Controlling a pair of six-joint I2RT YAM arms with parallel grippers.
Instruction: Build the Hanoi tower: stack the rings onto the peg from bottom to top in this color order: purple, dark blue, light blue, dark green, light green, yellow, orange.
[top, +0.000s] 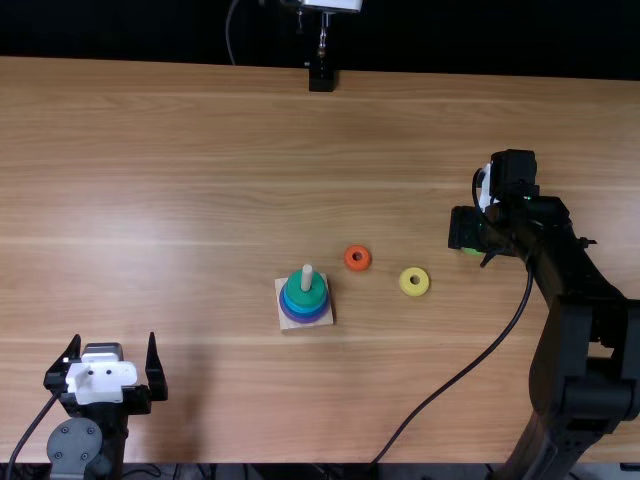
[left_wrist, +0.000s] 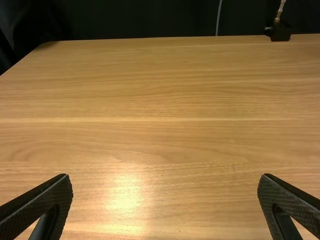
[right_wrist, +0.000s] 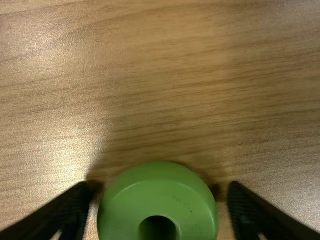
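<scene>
In the top view, the wooden peg (top: 307, 278) stands on its square base with purple, blue and light blue rings under a dark green ring (top: 305, 298). My right gripper (top: 468, 232) is low at the right, over the light green ring (top: 471, 251), which it partly hides. The right wrist view has that light green ring (right_wrist: 157, 200) flat on the table between the open fingers of my right gripper (right_wrist: 161, 188), a narrow gap on each side. An orange ring (top: 357, 258) and a yellow ring (top: 414, 281) lie right of the peg. My left gripper (top: 112, 352) is open at the near left; its left wrist view has the gripper (left_wrist: 165, 178) holding nothing.
A black cable (top: 455, 382) from the right arm curves over the table's near right part. At the far edge stands a small black mount (top: 321, 78). Bare wood (top: 170, 200) lies between the left gripper and the far edge.
</scene>
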